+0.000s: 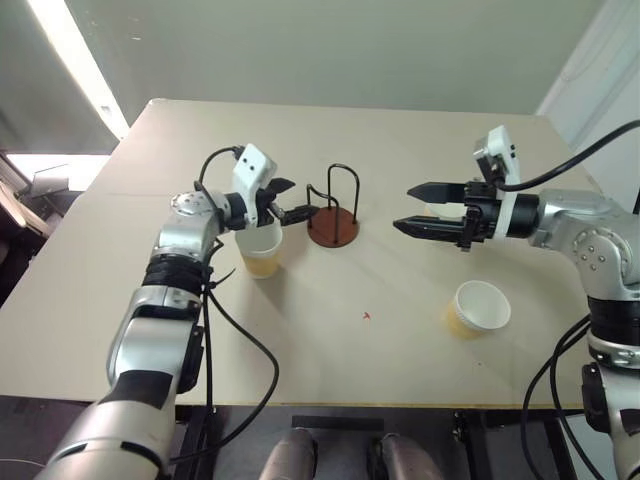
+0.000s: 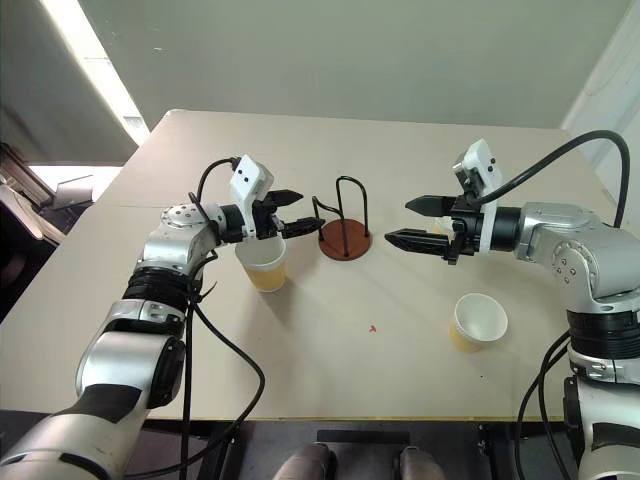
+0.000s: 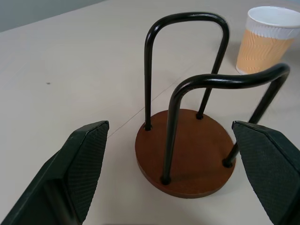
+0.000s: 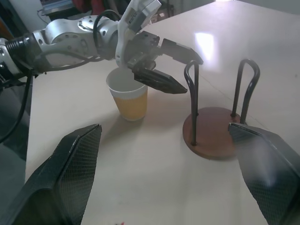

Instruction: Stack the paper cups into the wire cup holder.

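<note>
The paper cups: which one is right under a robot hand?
The paper cup beside the wire cup holder sits right under the open left gripper. Another cup stands alone near the table's front edge.

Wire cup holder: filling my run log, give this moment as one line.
holder: round reddish-brown wire cup holder empty | left gripper: open beside it | right gripper: open | tan paper cups: on table

My two arms are silver-grey metal shells with black joint sections. Each wrist carries a white camera block; the left one shows two small dark dots. Black cables loop along both forearms. The left gripper [image 1: 290, 200] and right gripper [image 1: 422, 209] have black, tapered fingers with cross-hatched pads.
</note>
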